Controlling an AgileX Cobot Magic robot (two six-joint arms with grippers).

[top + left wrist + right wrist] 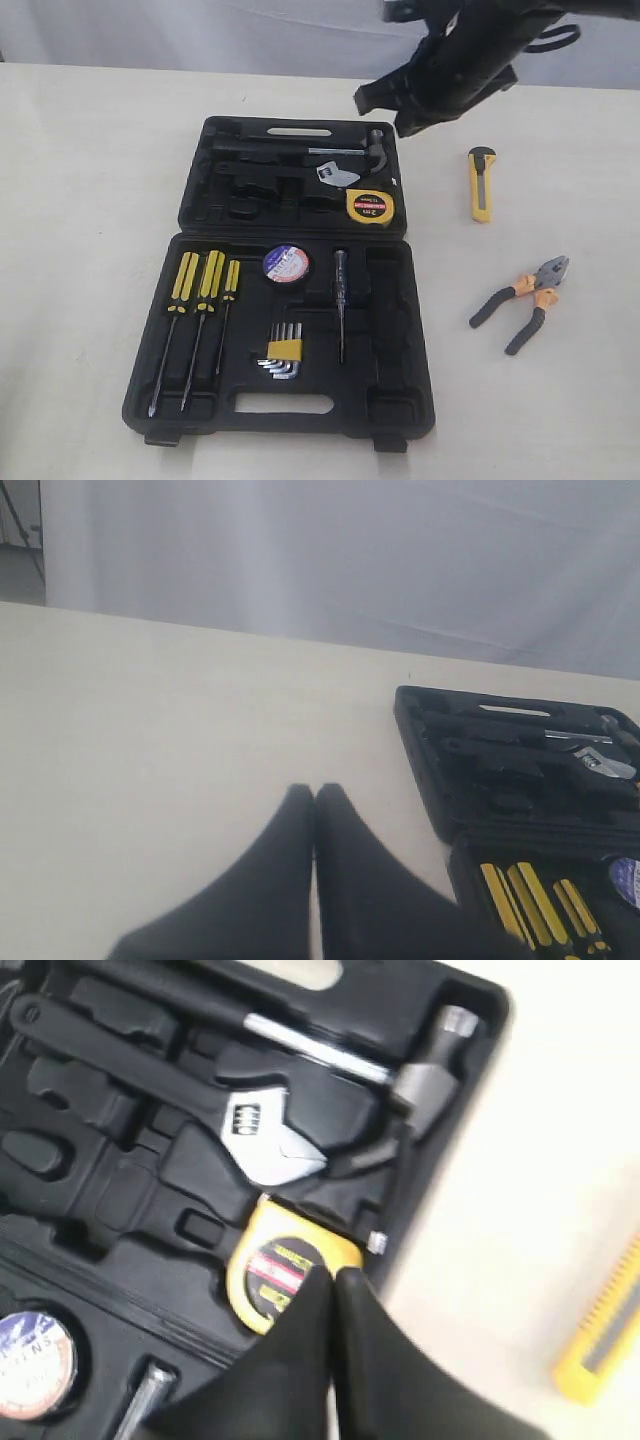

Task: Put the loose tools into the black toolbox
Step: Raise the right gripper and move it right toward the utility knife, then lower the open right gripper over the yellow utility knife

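Yellow tape measure (370, 207) is seated in the far half of the black toolbox (405, 395), black tape roll (286, 264) in the near half; utility knife (481, 184) and pliers (523, 302) are seen on the tabletop (90, 200) beside it; both arms' jaws are pressed together, empty

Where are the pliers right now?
In the exterior view the pliers lie on the table, to the right of the open toolbox and nearer the camera than the yellow utility knife.

Tape measure (370, 206) in toolbox (400, 380); knife (481, 185), pliers (530, 288) right of it.
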